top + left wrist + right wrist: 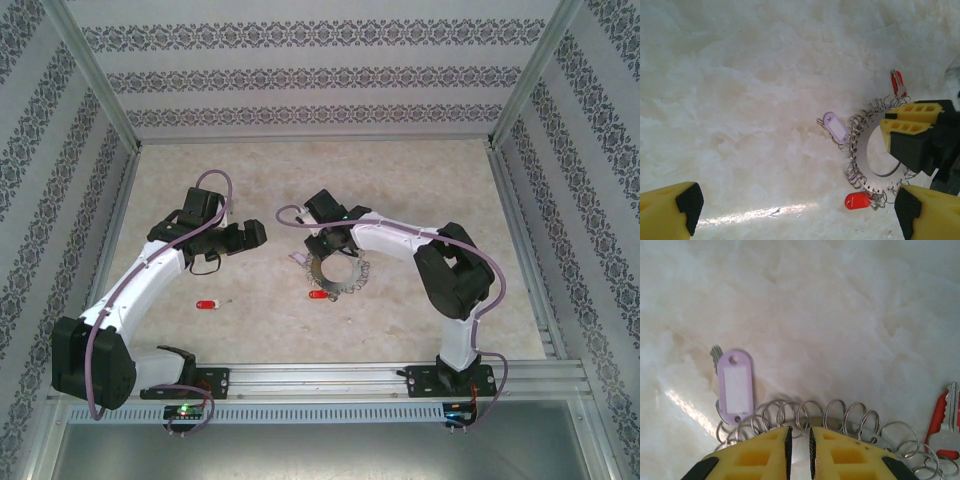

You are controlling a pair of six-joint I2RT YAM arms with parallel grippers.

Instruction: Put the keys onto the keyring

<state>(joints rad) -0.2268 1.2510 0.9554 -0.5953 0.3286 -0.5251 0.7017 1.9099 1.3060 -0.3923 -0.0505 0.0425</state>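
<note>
Evidently unfinished: the right gripper (799, 432) is above the keyring (340, 272) at the tabletop's (400, 180) middle, where a red key (857, 201) seems to be hanging. A second red key (207, 303) is lying loose near-left, and the left gripper (248, 236) is hovering with jaws apart.

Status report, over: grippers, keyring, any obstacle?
Left gripper open, empty. Right gripper slightly open above keyring rim. One red key loose on table, apart from keyring. Lilac tag at keyring edge, not blocking.
</note>
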